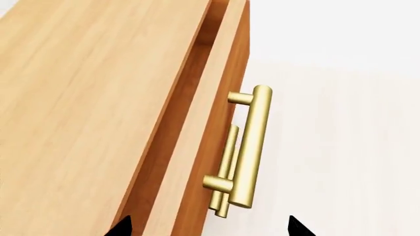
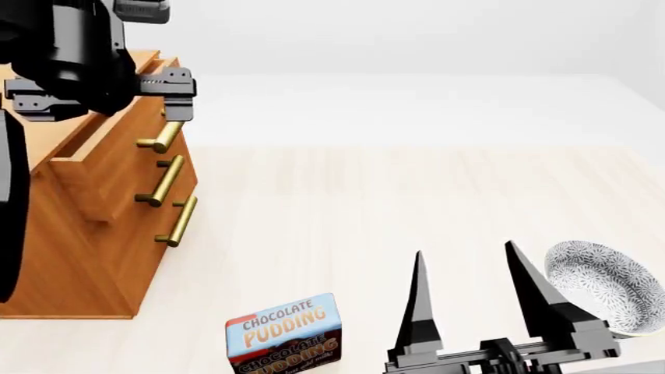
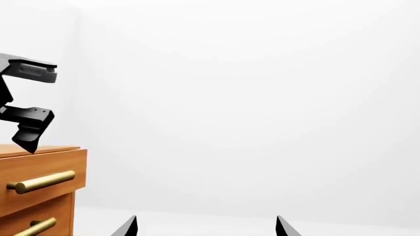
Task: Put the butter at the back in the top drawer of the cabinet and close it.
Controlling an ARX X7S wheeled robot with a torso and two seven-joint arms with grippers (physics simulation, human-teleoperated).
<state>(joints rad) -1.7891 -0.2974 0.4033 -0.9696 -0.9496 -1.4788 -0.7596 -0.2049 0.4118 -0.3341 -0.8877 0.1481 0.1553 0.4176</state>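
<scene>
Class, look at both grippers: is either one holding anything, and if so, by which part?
Nothing is held. The right gripper is open over bare floor. The left gripper is open near the top drawer's handle, fingertips apart and not closed on it.

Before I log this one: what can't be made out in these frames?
- Butter: in no view; possibly in the drawer or behind the arm.
- Top drawer interior: slightly open, only a dark gap shows.
- Left gripper: head view, arm covers the part behind its fingers.
- Pudding box: cut off by the frame edge.
</scene>
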